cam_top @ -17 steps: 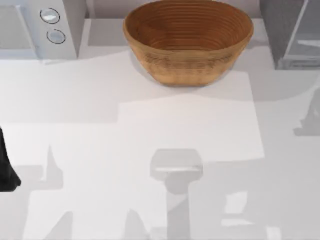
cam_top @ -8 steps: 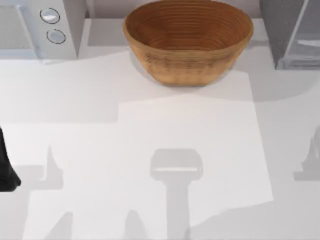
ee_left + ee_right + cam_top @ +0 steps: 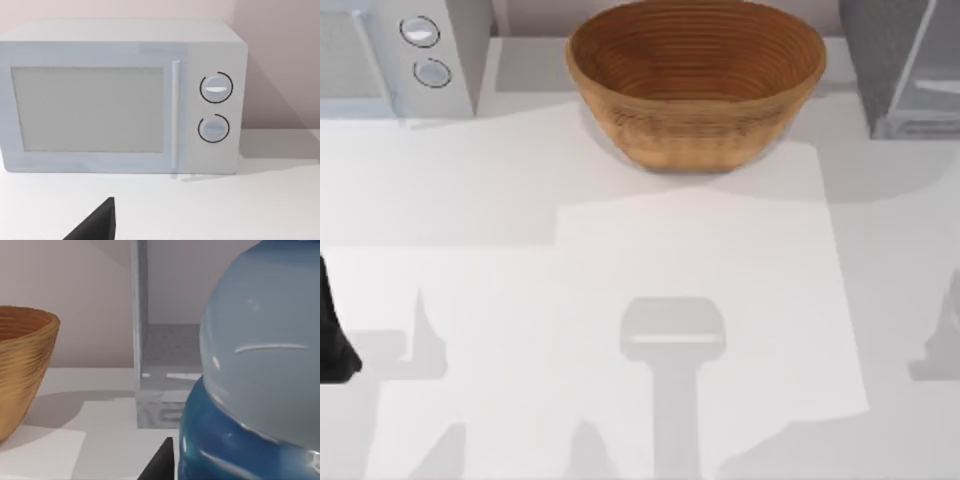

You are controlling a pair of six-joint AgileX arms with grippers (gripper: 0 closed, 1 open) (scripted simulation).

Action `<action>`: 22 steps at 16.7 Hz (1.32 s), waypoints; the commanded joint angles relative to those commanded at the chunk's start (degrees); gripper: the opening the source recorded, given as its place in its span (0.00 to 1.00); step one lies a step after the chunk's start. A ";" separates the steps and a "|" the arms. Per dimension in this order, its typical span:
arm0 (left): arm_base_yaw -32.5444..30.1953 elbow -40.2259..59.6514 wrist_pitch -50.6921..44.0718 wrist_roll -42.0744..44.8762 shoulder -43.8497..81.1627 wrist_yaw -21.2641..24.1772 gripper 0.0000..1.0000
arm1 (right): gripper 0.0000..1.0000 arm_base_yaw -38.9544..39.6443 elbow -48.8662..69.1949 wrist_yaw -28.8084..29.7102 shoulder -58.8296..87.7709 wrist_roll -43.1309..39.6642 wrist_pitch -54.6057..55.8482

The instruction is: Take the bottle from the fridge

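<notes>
Bottle [image 3: 260, 365] right up against R wrist cam, by one dark finger [image 3: 160, 462]; grip state can't tell. Fridge [image 3: 165, 375] open behind.

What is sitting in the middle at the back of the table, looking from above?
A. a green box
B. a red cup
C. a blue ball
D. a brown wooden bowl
D. In the top view a brown ribbed wooden bowl stands at the back middle of the table, between the white box with two round knobs on the left and the grey fridge on the right.
</notes>
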 joint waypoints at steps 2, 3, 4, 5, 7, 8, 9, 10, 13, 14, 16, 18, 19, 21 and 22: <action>0.00 0.00 0.00 0.00 0.00 0.00 1.00 | 0.00 -0.16 0.11 -0.09 0.22 0.10 0.08; 0.00 0.00 0.00 0.00 0.00 0.00 1.00 | 0.00 -0.16 0.12 -0.08 0.23 0.10 0.09; 0.00 0.00 0.00 0.00 0.00 0.00 1.00 | 0.00 0.15 0.29 0.16 0.81 0.10 0.68; 0.00 0.00 0.00 0.00 0.00 0.00 1.00 | 0.00 0.77 0.66 0.68 2.00 0.10 1.87; 0.00 0.00 0.00 0.00 0.00 0.00 1.00 | 0.00 2.75 1.86 2.47 6.20 0.09 6.09; 0.00 0.00 0.00 0.00 0.00 0.00 1.00 | 0.00 4.04 2.64 3.71 9.21 0.10 9.03; 0.00 0.00 0.00 0.00 0.00 0.00 1.00 | 0.00 5.50 3.50 5.14 12.82 0.11 12.42; 0.00 0.00 0.00 0.00 0.00 0.00 1.00 | 0.00 7.08 4.41 6.74 17.02 0.13 16.17; 0.00 0.00 0.00 0.00 0.00 0.00 1.00 | 0.00 12.45 7.20 12.28 32.58 0.29 28.63; 0.00 0.00 0.00 0.00 0.00 0.00 1.00 | 0.00 14.36 8.09 14.27 38.41 0.36 32.96; 0.00 0.00 0.00 0.00 0.00 0.00 1.00 | 0.00 18.24 9.79 18.32 50.52 0.55 41.62; 0.00 0.00 0.00 0.00 0.00 0.00 1.00 | 0.00 22.02 11.40 22.31 62.64 0.73 50.05; 0.00 0.00 0.00 0.00 0.00 0.00 1.00 | 0.00 23.84 12.21 24.24 68.42 0.81 54.11; 0.00 0.00 0.00 0.00 0.00 0.00 1.00 | 0.00 27.27 13.84 27.89 78.83 0.92 61.82; 0.00 0.00 0.00 0.00 0.00 0.00 1.00 | 0.00 28.87 14.67 29.59 83.36 0.95 65.46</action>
